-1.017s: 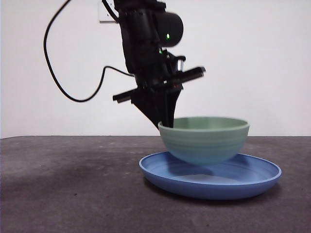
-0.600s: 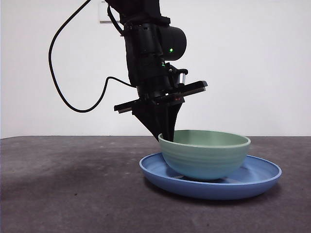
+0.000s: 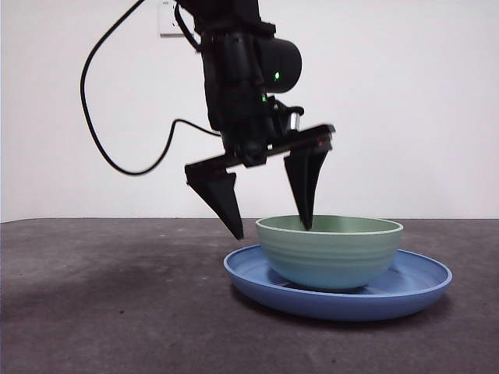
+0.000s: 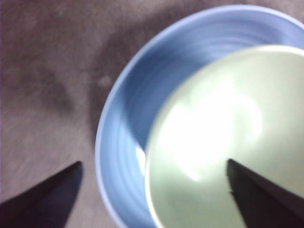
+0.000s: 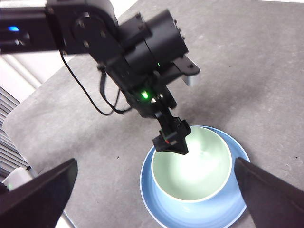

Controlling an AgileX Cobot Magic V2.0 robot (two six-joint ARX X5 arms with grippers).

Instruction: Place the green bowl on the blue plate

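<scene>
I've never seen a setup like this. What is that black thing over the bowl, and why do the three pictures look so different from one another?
It is a two-armed table robot. One picture comes from a low camera looking across the table; the other two come from cameras on each arm's wrist. The black thing is the left hand, a pincer with two pointed jaws. They stand spread apart across the left rim of the green bowl, one jaw outside, one inside, gripping nothing. The bowl sits in the blue plate on the dark table. The left wrist picture looks straight down into the bowl. The right hand waits higher up, jaws open, and its camera sees the other arm, the bowl and the plate from above.
</scene>
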